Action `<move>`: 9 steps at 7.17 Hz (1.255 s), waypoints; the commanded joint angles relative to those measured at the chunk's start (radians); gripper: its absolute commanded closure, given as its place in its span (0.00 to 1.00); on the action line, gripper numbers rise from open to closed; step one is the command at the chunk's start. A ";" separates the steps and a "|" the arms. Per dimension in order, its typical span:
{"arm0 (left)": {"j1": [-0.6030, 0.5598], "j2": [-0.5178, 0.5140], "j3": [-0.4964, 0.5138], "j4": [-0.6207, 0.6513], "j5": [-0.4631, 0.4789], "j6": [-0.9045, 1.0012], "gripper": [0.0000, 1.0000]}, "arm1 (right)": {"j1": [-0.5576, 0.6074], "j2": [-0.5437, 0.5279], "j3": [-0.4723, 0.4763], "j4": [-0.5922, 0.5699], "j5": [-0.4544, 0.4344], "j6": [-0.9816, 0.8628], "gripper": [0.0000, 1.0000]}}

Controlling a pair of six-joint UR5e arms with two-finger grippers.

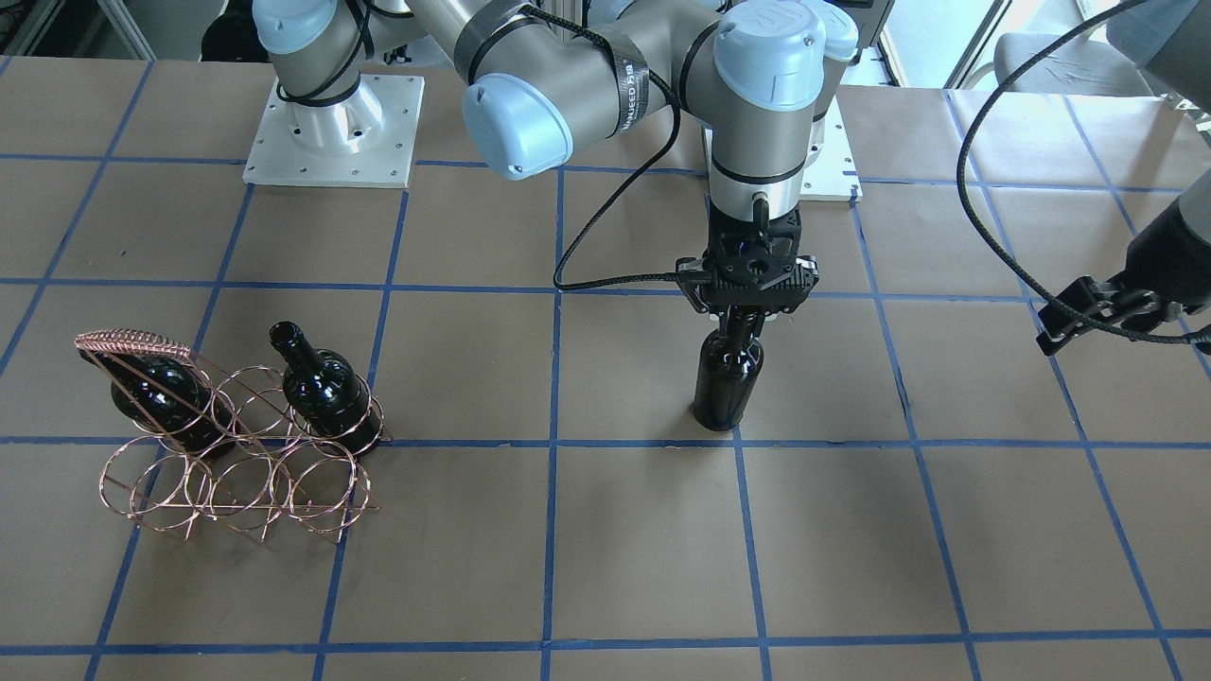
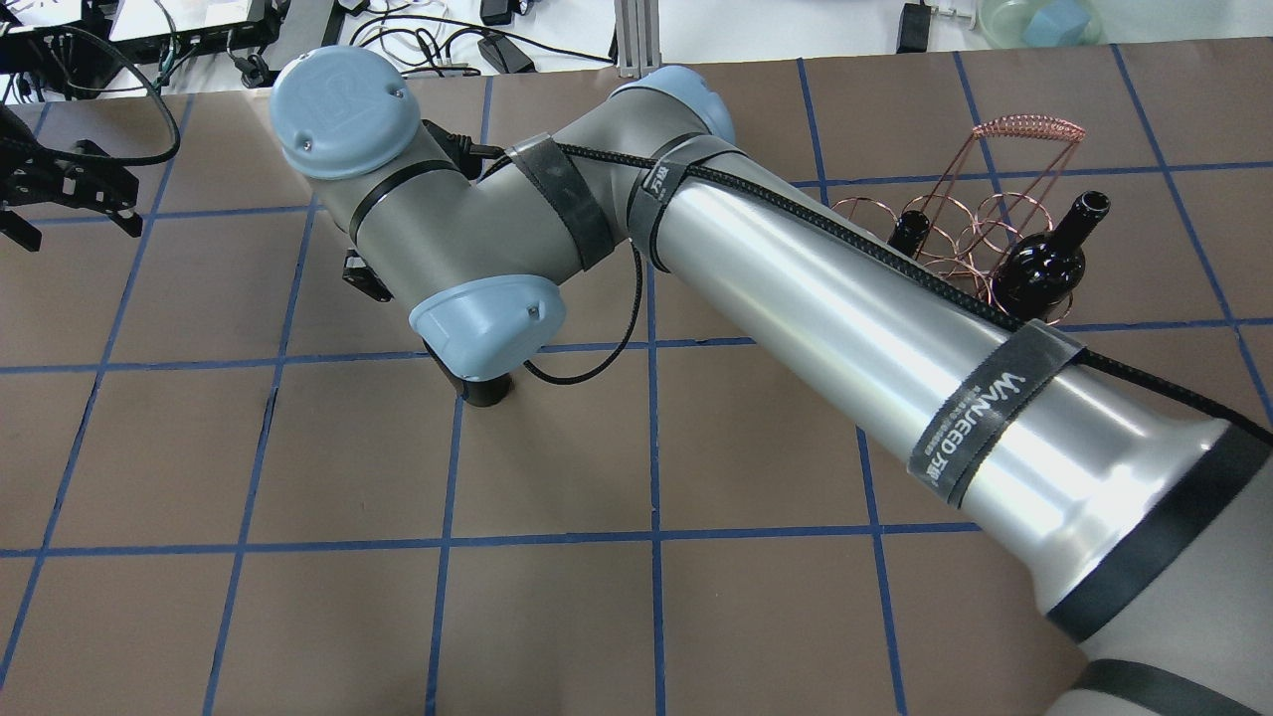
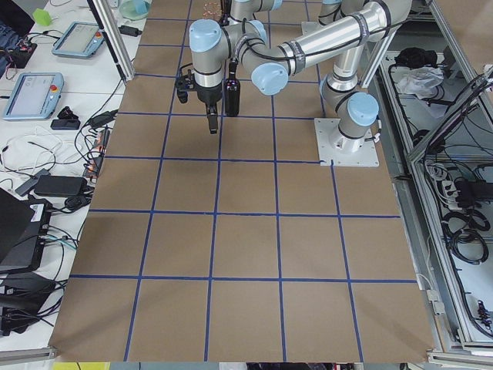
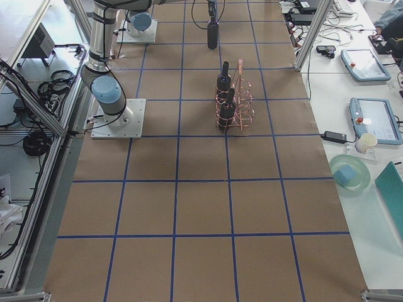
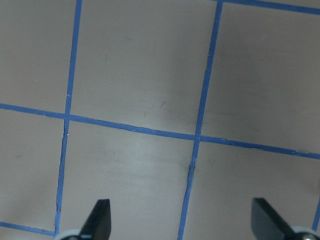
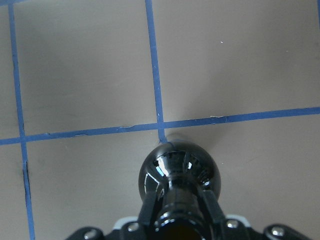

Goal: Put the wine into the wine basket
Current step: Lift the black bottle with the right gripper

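Observation:
The wine bottle (image 1: pixel 727 383), glossy near-black, stands upright mid-table; I cannot tell whether its base touches the paper. My right gripper (image 1: pixel 747 317) is shut on its neck from above, as the right wrist view shows (image 6: pixel 177 215) with the bottle's shoulder (image 6: pixel 180 167) below. In the overhead view only the bottle's base (image 2: pixel 487 391) shows under the arm. The copper wire wine basket (image 1: pixel 236 482) stands well apart and holds two look-alike bottles (image 1: pixel 326 388) (image 1: pixel 161 397). My left gripper (image 1: pixel 1088 317) is open and empty, far from both; its wrist view (image 5: pixel 182 220) shows only paper.
Brown paper with a blue tape grid covers the table (image 1: pixel 605 549). My right arm's long forearm (image 2: pixel 845 328) crosses the overhead view and hides part of the basket (image 2: pixel 995 199). The arm bases (image 1: pixel 331 123) stand at the far edge.

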 commanded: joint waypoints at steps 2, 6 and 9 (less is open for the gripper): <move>0.000 -0.002 -0.001 0.000 -0.001 0.000 0.00 | -0.012 -0.057 0.002 0.039 0.000 -0.032 0.90; -0.035 0.028 0.001 0.002 -0.015 -0.027 0.00 | -0.199 -0.244 0.034 0.273 -0.003 -0.277 0.99; -0.220 0.070 0.002 0.000 -0.015 -0.225 0.00 | -0.404 -0.389 0.042 0.529 -0.024 -0.550 1.00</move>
